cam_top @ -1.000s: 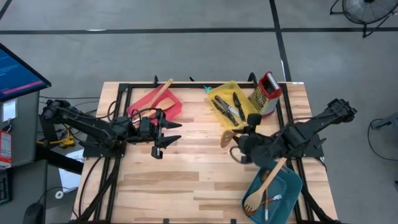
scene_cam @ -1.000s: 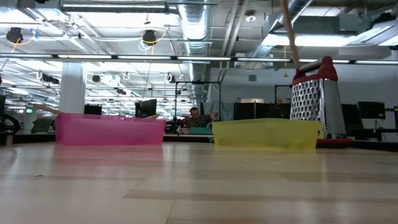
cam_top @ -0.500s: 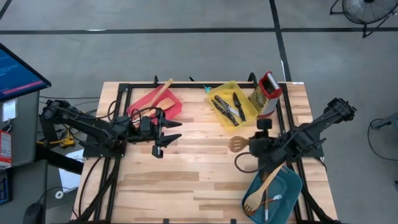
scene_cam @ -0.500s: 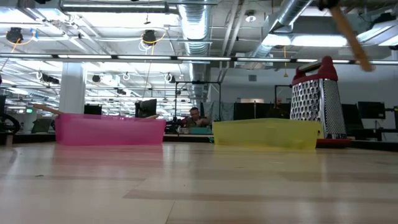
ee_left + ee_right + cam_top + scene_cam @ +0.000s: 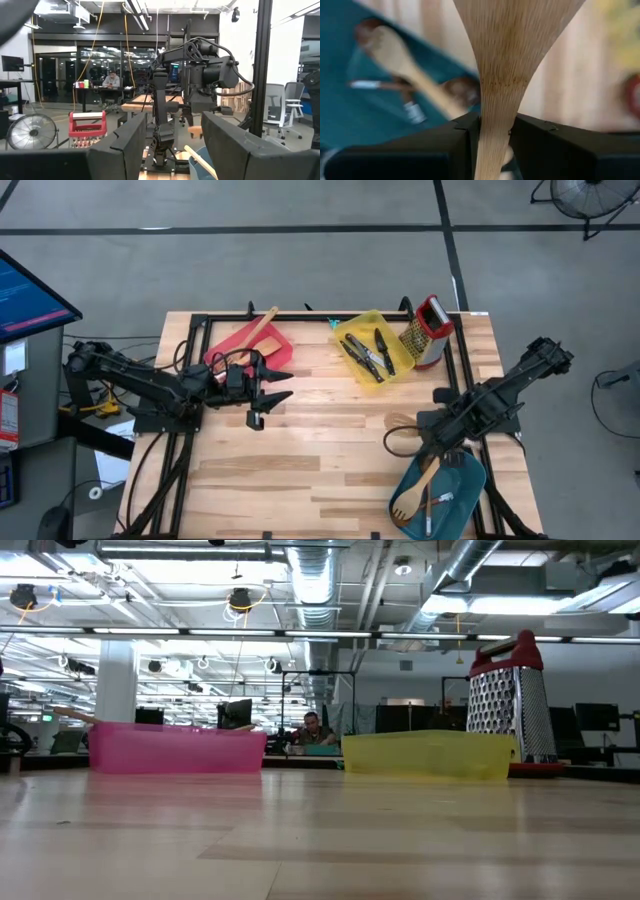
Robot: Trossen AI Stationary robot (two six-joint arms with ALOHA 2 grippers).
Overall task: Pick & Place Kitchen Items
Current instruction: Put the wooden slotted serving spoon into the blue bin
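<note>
Pale wood spatula (image 5: 512, 65) sits clamped in the right claw (image 5: 495, 132), just beside the teal tray (image 5: 470, 480). Best carry it fully over the tray before releasing. Left claw (image 5: 262, 392) waits apart near the red tray (image 5: 225, 345).

A grey concrete floor (image 5: 300, 205) crossed by dark lines surrounds the wooden table (image 5: 300, 470), with a floor fan (image 5: 590, 200) at one corner and a blue-lit monitor (image 5: 30, 295) to the side. Beyond, an open office shows exposed ceiling ducts (image 5: 320, 580), strip lights (image 5: 190, 552), desks and a seated person (image 5: 313, 728).
</note>
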